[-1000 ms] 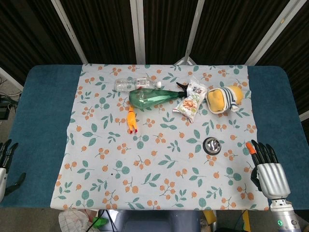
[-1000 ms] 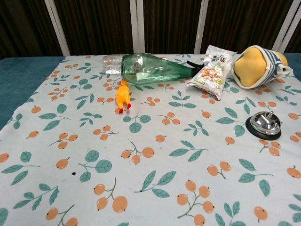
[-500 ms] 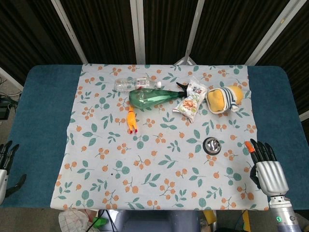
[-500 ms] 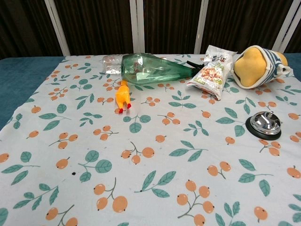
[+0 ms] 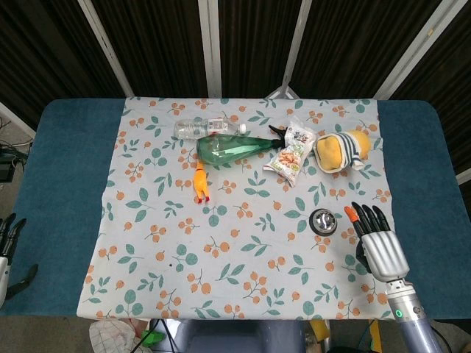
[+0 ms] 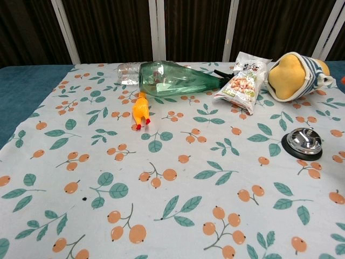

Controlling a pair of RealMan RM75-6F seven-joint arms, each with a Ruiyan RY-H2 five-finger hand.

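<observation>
Right robot hand (image 5: 377, 243): fingers spread, holding nothing, at the desk's near right, just right of the bell (image 5: 323, 220).
Left robot hand (image 5: 7, 246): at the near left edge, mostly cut off; fingers open, holding nothing.
Bell: on the cloth (image 5: 243, 250), near right.
Far side: bottle (image 5: 235, 147), snack bag (image 5: 291, 154), plush toy (image 5: 341, 149), rubber chicken (image 5: 200, 184).

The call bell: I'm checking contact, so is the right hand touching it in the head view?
No, the right hand hovers with fingers spread just right of the call bell, a gap of cloth between them.

Green bottle (image 5: 234, 148), orange-berry tablecloth (image 5: 243, 257), silver bell (image 5: 323, 220).
</observation>
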